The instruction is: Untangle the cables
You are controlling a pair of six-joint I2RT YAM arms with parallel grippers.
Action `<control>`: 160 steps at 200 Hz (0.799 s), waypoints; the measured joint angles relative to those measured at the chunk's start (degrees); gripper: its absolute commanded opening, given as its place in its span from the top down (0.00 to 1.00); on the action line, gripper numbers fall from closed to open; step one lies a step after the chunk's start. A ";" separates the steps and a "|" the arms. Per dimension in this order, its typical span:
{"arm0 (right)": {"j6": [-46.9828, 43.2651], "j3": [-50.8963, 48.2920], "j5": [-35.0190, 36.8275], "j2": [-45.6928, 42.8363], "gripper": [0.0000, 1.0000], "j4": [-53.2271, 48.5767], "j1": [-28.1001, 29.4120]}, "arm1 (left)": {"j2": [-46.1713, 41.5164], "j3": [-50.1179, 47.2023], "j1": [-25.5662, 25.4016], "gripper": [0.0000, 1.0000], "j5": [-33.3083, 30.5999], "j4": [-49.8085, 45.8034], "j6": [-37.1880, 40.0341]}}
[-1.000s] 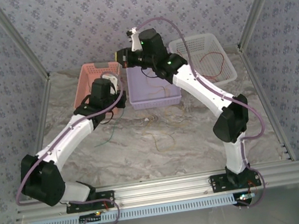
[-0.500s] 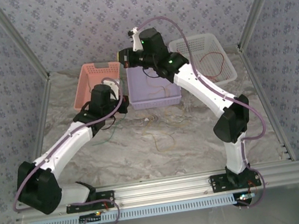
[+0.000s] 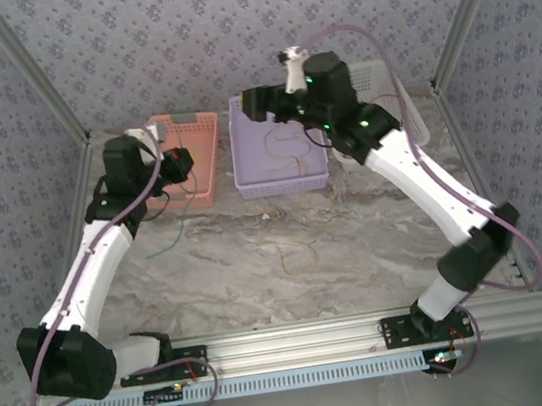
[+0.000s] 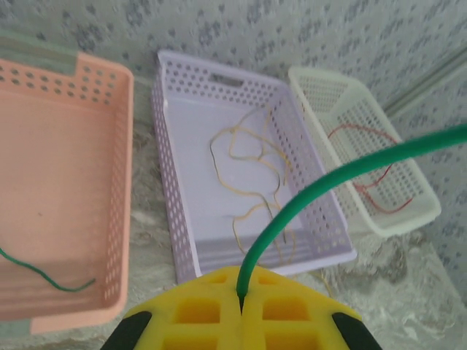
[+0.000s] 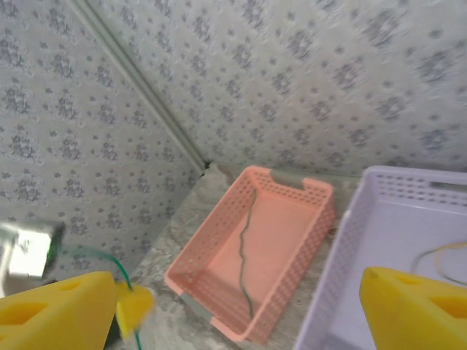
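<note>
My left gripper (image 3: 177, 163) hovers beside the pink basket (image 3: 188, 126), its yellow jaws (image 4: 242, 295) shut on a green cable (image 4: 343, 171). That cable (image 3: 168, 241) trails down onto the marble table. My right gripper (image 3: 255, 104) hangs open over the purple basket (image 3: 284, 186), with nothing between its fingers (image 5: 58, 310). A yellow cable (image 4: 252, 193) lies coiled in the purple basket. A red cable (image 4: 368, 164) lies in the white basket (image 4: 408, 215). A dark green cable (image 5: 244, 251) lies in the pink basket (image 5: 219, 317). Thin yellow and orange cables (image 3: 298, 250) stay tangled on the table.
The three baskets stand in a row along the back wall, which is papered like the side walls that close in the table. An aluminium rail (image 3: 300, 338) carries both arm bases along the near edge.
My left arm swung left and back to the pink basket, carrying the green cable. My right gripper opened and its arm shifted right.
</note>
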 measured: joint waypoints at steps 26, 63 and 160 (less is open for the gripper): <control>0.17 -8.00 0.90 -8.39 0.06 2.67 -3.91 | 4.68 6.47 3.72 1.00 2.25 -1.42 -0.04; 0.26 -16.94 1.20 -15.63 0.07 4.83 -8.13 | 12.11 13.18 4.90 1.00 2.91 -1.95 0.35; 0.66 -37.29 -0.85 -28.79 0.09 9.05 -8.41 | 33.22 24.68 7.63 1.00 1.33 15.26 -1.03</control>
